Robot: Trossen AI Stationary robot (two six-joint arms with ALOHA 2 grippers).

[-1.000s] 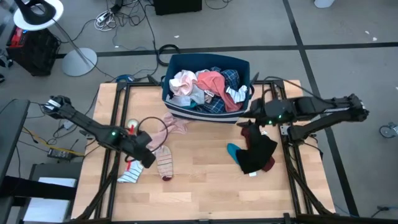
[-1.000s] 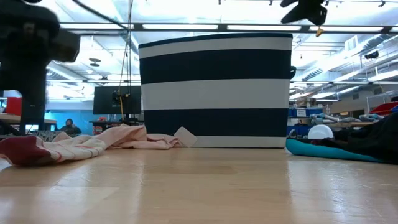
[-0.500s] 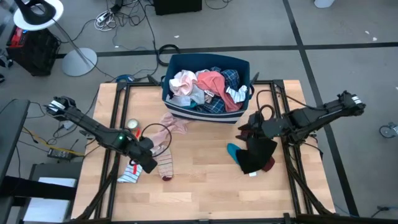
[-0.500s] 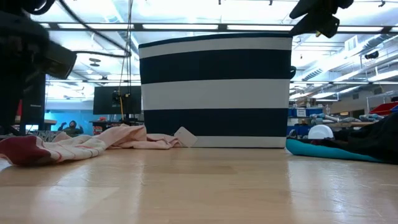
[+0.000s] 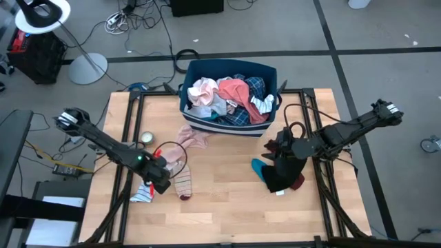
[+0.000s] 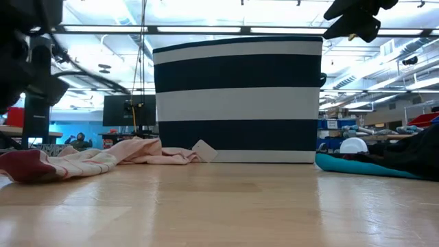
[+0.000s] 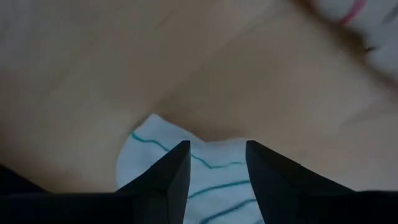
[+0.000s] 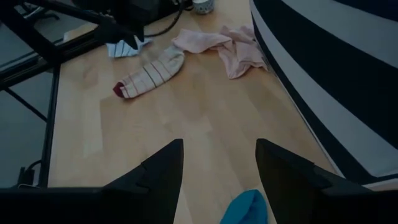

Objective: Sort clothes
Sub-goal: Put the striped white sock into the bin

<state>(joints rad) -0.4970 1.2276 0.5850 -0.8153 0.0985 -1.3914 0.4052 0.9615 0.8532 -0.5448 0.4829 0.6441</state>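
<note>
My left gripper (image 5: 158,182) is open, pointing down just over a white sock with teal stripes (image 7: 205,167), also in the high view (image 5: 140,193); its fingers stand over the sock's end, and I cannot tell if they touch. A pink striped sock (image 5: 184,181) with a dark red toe lies beside it. A pink piece (image 5: 193,137) lies before the bin. My right gripper (image 5: 282,147) is open and empty above a pile of dark clothes (image 5: 284,173) with a teal piece (image 5: 258,166).
The dark blue bin with white stripes (image 5: 200,121) stands at the table's far middle, holding white, pink and plaid clothes (image 5: 231,95). A small round cup (image 5: 146,138) stands near the left arm. Bare wood lies between the two piles and along the near edge.
My left gripper has gone toward the table's near edge and down to the white striped sock. My right gripper has gone from beside the bin toward the near edge, over the dark pile. The clothes have stayed where they were.
</note>
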